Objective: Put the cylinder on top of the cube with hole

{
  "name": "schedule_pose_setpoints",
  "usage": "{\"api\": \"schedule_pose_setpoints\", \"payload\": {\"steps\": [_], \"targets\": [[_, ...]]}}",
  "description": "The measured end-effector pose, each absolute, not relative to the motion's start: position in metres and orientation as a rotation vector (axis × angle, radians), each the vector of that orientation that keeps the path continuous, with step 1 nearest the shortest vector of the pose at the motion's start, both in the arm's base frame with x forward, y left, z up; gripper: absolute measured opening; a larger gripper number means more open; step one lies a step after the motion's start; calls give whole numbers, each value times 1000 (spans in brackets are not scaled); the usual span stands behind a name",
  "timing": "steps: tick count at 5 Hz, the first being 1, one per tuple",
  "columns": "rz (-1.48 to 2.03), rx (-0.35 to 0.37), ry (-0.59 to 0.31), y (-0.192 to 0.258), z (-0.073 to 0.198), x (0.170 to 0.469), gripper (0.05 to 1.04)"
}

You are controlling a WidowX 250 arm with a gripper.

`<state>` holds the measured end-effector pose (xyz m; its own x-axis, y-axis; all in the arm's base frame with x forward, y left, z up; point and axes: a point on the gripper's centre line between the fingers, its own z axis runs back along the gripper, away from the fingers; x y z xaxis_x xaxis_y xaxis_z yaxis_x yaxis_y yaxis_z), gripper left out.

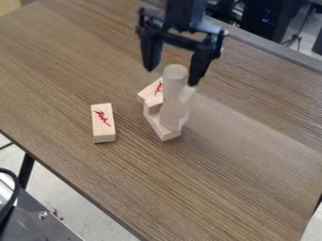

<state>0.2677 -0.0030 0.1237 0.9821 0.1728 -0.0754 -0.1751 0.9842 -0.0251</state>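
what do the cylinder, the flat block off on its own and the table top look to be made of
The cylinder looks like plain pale wood, smooth and matte, judging by its even light tan. The lone block also looks like unpainted light wood, with a red mark on top. The table top shows streaky brown grain, either wood or a wood-look laminate.

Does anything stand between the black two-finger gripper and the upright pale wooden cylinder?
Nothing visible stands between them: the gripper hangs open near the top of the cylinder. The pale wooden blocks cluster around the cylinder's lower part.
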Motion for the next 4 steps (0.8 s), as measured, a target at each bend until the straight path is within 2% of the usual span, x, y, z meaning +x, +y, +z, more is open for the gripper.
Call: {"api": "schedule_pose_setpoints", "payload": {"steps": [1,2,3,4], "targets": [[197,-57,27,-5,137,269,1000],[195,-62,-14,-5,162,268,1000],[180,-62,-30,-5,176,261,1000],[165,-36,-16,-2,172,256,1000]]}}
